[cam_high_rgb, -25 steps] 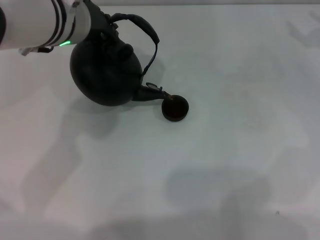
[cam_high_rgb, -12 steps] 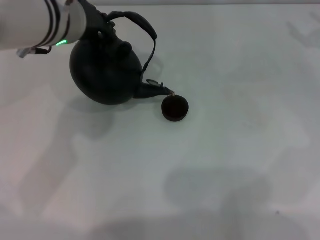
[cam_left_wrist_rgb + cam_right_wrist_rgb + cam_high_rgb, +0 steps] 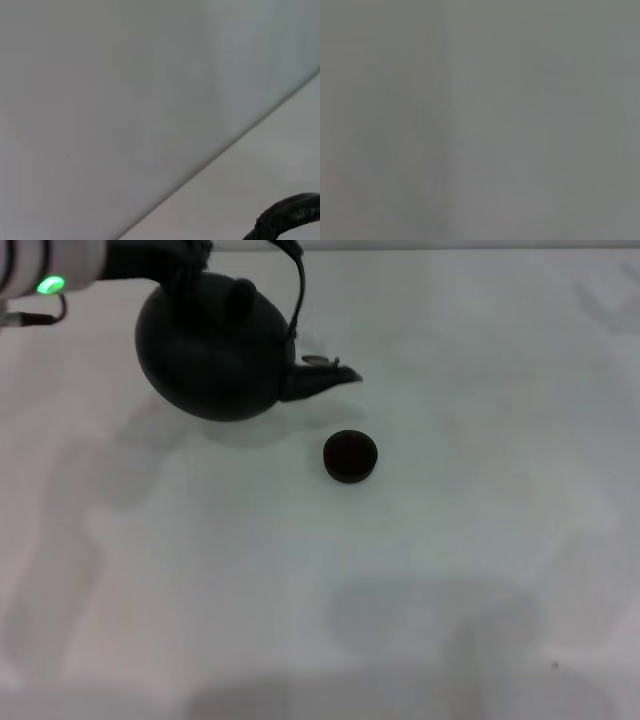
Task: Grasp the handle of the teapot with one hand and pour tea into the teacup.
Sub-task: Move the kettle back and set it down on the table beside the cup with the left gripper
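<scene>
The round black teapot [image 3: 212, 352] hangs above the table at the far left of the head view, its shadow spread on the surface below. Its spout [image 3: 330, 376] points right and sits level, above and to the left of the small black teacup [image 3: 350, 456], with a clear gap between them. The arched handle [image 3: 298, 285] rises past the picture's top edge. My left gripper [image 3: 185, 252] is at that edge, shut on the handle over the lid. A dark curved piece of the handle [image 3: 290, 212] shows in the left wrist view. My right gripper is out of view.
A plain white table [image 3: 450, 570] spreads around the cup, with soft shadows across its near part. The table's back edge runs along the top of the head view. The right wrist view is a blank grey surface.
The left arm has risen and drawn back toward the far left. The teapot came up with it and tipped back level, so the spout left the cup's rim. The cup stayed put.
</scene>
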You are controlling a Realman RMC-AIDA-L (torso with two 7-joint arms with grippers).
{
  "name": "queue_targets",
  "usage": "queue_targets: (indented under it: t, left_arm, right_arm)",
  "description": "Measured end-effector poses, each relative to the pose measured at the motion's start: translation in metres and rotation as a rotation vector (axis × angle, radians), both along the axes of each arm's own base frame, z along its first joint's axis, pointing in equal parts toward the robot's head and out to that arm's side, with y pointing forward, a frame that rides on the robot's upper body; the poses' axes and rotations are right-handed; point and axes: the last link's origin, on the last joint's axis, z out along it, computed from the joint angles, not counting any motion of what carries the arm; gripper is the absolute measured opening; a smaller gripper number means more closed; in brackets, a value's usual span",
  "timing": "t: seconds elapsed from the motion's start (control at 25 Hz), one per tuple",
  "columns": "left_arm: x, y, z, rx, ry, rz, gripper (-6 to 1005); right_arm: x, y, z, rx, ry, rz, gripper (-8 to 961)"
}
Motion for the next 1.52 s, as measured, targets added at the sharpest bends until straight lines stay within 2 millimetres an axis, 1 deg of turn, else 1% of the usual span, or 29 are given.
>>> queue_targets:
  t: [0.16, 0.32, 0.52, 0.68, 0.88, 0.96, 1.12, 1.24, 1.36, 1.52]
  left_arm:
    - [-0.011, -0.002, 0.019, 0.017, -0.084, -0.024, 130]
    - [-0.029, -0.008, 0.028, 0.028, -0.138, -0.061, 131]
    - [-0.054, -0.016, 0.030, 0.016, -0.215, -0.098, 130]
    - [-0.076, -0.022, 0.037, 0.044, -0.331, -0.118, 131]
    - [-0.114, -0.034, 0.044, 0.093, -0.429, -0.152, 130]
    - [-0.123, -0.038, 0.046, 0.107, -0.456, -0.157, 130]
    - [-0.154, -0.046, 0.051, 0.158, -0.530, -0.123, 130]
    - [-0.173, -0.054, 0.055, 0.189, -0.565, -0.113, 131]
    - [-0.189, -0.062, 0.057, 0.218, -0.600, -0.103, 131]
    - [-0.201, -0.071, 0.053, 0.231, -0.619, -0.106, 130]
  right_arm:
    - [0.001, -0.001, 0.000, -0.002, 0.002, -0.005, 845]
    - [0.001, -0.001, -0.001, -0.004, 0.005, -0.005, 845]
    - [0.001, -0.001, -0.002, -0.013, 0.010, -0.009, 845]
    - [0.001, -0.001, -0.002, -0.019, 0.018, -0.013, 845]
    - [0.003, -0.003, -0.004, -0.033, 0.018, -0.026, 845]
    - [0.004, -0.004, -0.005, -0.042, 0.018, -0.032, 845]
    - [0.005, -0.004, -0.007, -0.055, 0.023, -0.044, 845]
    - [0.005, -0.004, -0.007, -0.058, 0.023, -0.043, 845]
    - [0.006, -0.005, -0.008, -0.059, 0.024, -0.047, 845]
    - [0.008, -0.007, -0.010, -0.064, 0.023, -0.057, 845]
